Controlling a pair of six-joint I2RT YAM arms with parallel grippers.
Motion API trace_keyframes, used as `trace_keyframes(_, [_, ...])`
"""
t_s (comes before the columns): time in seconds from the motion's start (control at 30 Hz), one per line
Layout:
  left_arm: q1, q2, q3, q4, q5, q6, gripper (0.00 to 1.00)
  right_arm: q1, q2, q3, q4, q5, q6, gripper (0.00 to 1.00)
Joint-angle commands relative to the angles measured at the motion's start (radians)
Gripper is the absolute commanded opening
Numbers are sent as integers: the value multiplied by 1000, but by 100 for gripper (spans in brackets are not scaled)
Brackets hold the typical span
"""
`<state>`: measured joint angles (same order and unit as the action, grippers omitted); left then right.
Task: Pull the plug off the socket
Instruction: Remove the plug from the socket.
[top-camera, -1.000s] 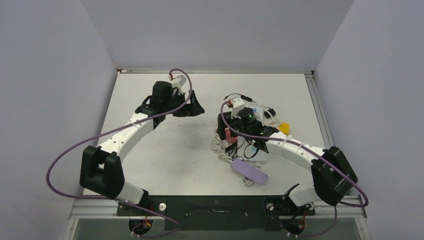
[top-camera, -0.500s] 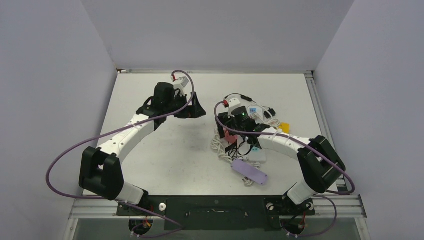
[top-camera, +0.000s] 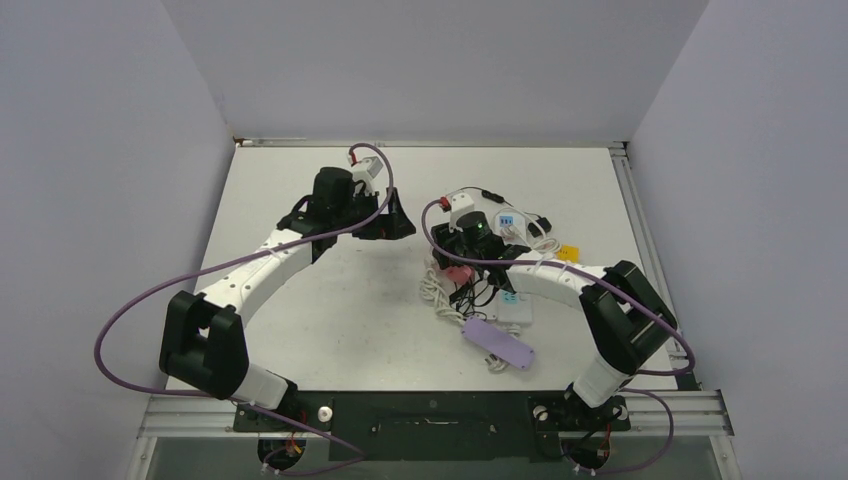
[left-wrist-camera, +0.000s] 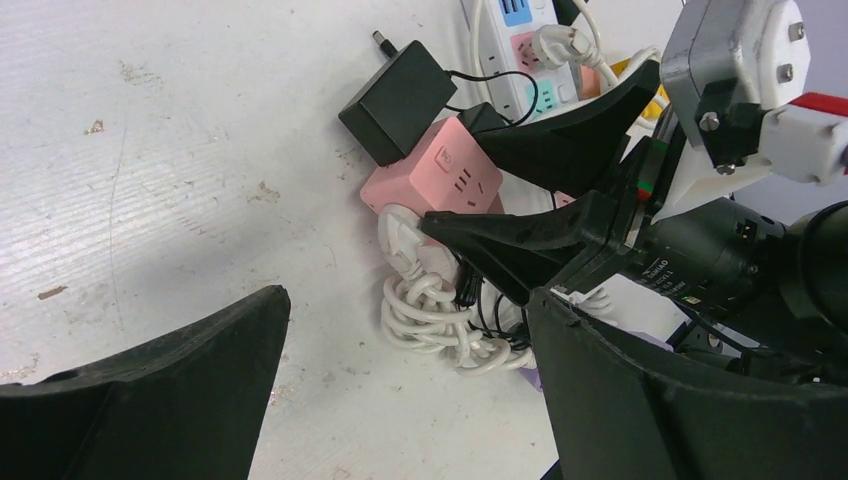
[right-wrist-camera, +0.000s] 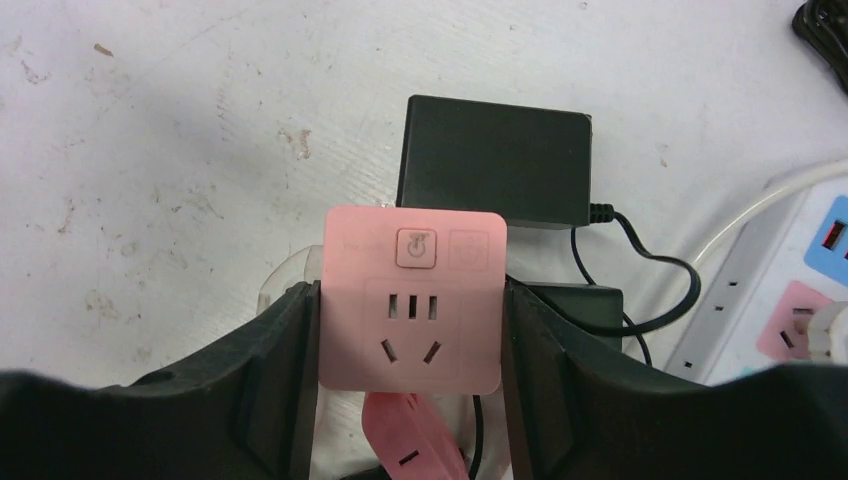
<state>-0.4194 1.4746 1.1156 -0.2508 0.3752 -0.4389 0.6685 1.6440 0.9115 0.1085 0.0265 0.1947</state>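
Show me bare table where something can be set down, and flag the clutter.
Bare table lies between the left arm and the pink socket cube, and along the far edge. Crowded: around the cube, with black adapter, white power strip, coiled cable and purple strip.

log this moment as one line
phase: grasp | right gripper: shut on pink socket cube | left gripper: open, empty, clear of cube | black adapter: beside cube

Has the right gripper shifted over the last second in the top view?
Yes. The right gripper has slid left, away from the yellow tag, and its fingers now press both sides of the pink socket cube.
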Motion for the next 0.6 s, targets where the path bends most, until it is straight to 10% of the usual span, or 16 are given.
trace_keyframes(0.0, [-2, -29, -30, 57, -17, -13, 86, 5, 3, 13, 63, -7, -1, 32])
trace_keyframes(0.2, [19, -30, -61, 118, 22, -63, 87, 6, -56, -49, 173, -41, 0, 6])
trace_keyframes(0.57, [39, 94, -104, 333, 297, -244, 88, 68, -255, -264, 515, -114, -5, 5])
